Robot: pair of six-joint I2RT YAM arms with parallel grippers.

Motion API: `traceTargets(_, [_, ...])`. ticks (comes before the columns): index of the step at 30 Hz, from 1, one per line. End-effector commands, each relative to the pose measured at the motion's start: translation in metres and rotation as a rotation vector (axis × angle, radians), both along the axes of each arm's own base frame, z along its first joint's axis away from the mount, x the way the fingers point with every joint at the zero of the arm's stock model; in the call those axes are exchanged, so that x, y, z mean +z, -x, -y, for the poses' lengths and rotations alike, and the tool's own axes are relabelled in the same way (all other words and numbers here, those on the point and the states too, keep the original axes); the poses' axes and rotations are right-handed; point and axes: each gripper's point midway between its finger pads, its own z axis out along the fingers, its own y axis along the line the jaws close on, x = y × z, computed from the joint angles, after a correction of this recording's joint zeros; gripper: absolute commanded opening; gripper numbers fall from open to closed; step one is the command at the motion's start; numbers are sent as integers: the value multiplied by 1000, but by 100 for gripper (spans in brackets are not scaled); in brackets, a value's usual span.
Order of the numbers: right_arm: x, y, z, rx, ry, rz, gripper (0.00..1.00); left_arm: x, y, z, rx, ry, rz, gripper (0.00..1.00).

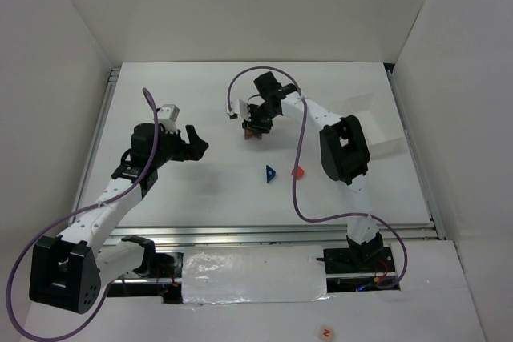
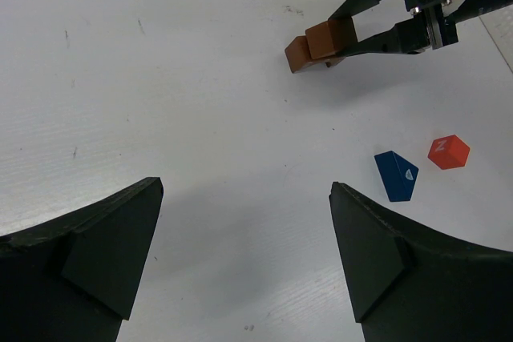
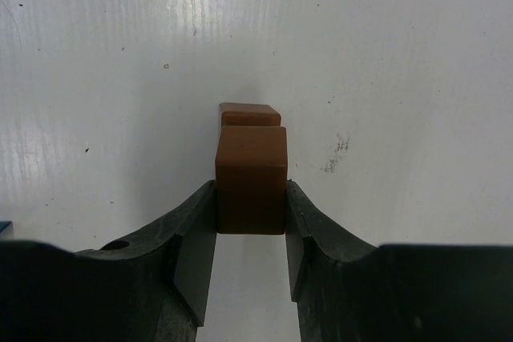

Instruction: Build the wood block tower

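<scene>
Toward the left edge of the worktop (image 1: 208, 198), the left gripper (image 1: 195, 143) hangs with its jaws spread wide, holding nothing. Near the middle of the worktop, the right gripper (image 1: 255, 127) pinches a brown block (image 3: 251, 178) between its fingers, right at a second brown block (image 3: 250, 114) lying on the surface. Whether the held one rests on it or hovers just above cannot be told. The tower (image 2: 321, 42) looks barely begun: two plain brown pieces, edges roughly in line. The next move, as I judge it, calls for seating the held block flush and letting go without nudging it. Near the worktop's centre, a blue wedge (image 1: 270, 173) and, just to its right, a red cube (image 1: 297, 171) lie loose, not yet stacked. A white tray (image 1: 385, 130) sits by the right edge.
</scene>
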Motion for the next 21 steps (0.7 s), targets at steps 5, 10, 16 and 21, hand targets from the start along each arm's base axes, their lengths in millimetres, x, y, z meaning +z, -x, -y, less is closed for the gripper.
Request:
traceTargets(5, [-5,-8,0,-4,1,15,13,11,-8,-1,-2,-10,48,99])
traceTargets(10, [-4,-6,0,0,2,11,14,11,-7,0,-7,-7,53,99])
traceTargets(16, [-4,-6,-3,6,-3,14,15,10,-7,0,-11,-7,51,99])
traceTargets(21, [-5,-4,-3,9,-1,9,15,10,-7,1,-17,-5,52,99])
